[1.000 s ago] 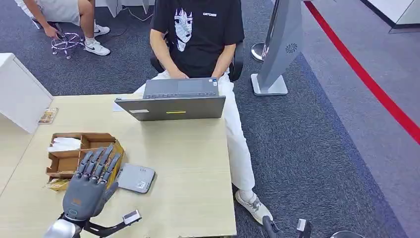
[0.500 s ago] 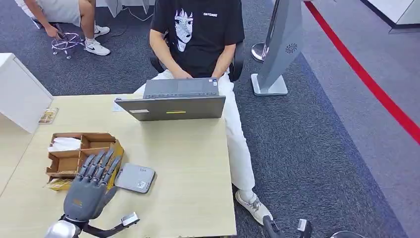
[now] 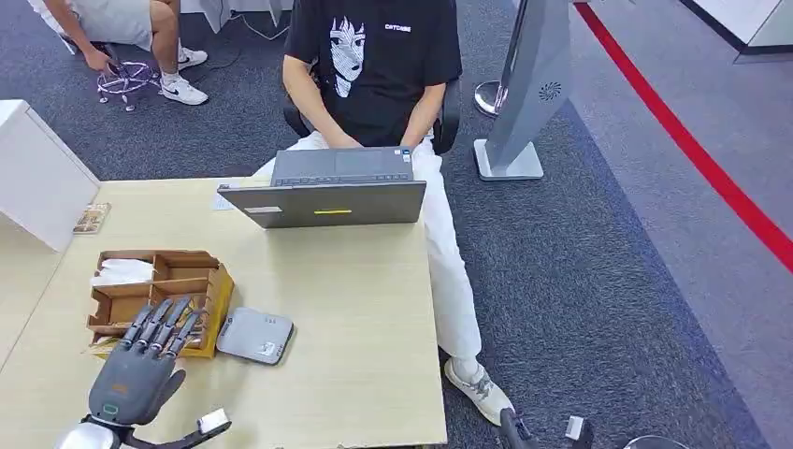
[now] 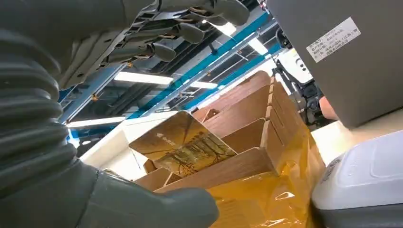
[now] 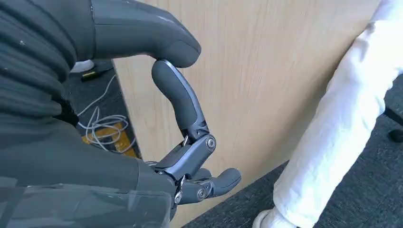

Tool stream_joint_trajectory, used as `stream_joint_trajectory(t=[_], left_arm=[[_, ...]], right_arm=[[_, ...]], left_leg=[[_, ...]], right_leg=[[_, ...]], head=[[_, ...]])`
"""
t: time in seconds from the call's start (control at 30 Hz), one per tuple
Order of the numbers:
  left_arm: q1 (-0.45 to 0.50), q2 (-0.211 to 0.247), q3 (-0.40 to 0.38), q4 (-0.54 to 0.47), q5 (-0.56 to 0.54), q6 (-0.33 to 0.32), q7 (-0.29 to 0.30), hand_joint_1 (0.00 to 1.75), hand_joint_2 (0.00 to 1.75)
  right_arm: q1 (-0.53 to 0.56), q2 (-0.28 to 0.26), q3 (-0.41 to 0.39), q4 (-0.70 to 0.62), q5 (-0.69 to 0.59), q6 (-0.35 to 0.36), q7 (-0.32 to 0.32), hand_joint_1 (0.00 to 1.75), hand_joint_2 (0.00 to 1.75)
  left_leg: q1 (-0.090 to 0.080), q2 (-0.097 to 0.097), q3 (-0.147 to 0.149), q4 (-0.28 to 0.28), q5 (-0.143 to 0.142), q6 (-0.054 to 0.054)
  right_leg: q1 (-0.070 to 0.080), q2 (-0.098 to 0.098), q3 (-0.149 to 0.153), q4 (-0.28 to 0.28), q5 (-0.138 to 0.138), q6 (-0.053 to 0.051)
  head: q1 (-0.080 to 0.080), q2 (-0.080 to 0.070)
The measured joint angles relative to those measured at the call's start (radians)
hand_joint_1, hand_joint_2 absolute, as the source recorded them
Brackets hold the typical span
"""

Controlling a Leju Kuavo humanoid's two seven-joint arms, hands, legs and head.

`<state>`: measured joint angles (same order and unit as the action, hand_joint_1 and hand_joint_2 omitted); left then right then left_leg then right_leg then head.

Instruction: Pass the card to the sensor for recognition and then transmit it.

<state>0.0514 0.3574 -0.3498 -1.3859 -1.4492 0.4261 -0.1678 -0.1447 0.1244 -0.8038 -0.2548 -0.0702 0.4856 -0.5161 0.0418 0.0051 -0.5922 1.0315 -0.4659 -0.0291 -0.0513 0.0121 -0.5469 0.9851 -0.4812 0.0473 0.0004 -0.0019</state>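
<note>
Small white chest lettering on the person's black T-shirt [image 3: 374,56] — too small to read, sticker [image 4: 334,39] on grey laptop back [image 4: 342,57] — print illegible

Gold card [image 4: 183,145] tilted in cardboard organizer [image 3: 150,285]

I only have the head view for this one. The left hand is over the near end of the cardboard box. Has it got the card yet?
Observer: Not yet. The left hand holds nothing. The left wrist view shows a gold card leaning in a compartment of the box, with the fingers spread and clear of it.
Reviewer: And the right hand? It's down at my frame's edge.
Observer: In the right wrist view the right hand hangs beside the table's side panel, its fingers curled in with nothing in them.
</note>
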Motion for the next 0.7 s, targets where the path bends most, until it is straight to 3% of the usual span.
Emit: stream_joint_trajectory(t=[0.5, 0.7], left_arm=[[0.001, -0.014, 0.015, 0.007, 0.004, 0.016, -0.002, 0.0, 1.75], [0.001, -0.034, 0.049, 0.052, 0.022, 0.061, -0.001, 0.0, 1.75]], right_arm=[[0.0, 0.0, 0.0, 0.0, 0.006, 0.0, 0.0, 0.0, 1.75], [-0.001, 0.0, 0.0, 0.0, 0.02, 0.0, 0.002, 0.0, 1.75]], left_leg=[[0.0, 0.0, 0.0, 0.0, 0.0, 0.0], [0.0, 0.0, 0.0, 0.0, 0.0, 0.0]], right_leg=[[0.0, 0.0, 0.0, 0.0, 0.0, 0.0], [0.0, 0.0, 0.0, 0.0, 0.0, 0.0]], head=[[0.0, 0.0], [0.0, 0.0]])
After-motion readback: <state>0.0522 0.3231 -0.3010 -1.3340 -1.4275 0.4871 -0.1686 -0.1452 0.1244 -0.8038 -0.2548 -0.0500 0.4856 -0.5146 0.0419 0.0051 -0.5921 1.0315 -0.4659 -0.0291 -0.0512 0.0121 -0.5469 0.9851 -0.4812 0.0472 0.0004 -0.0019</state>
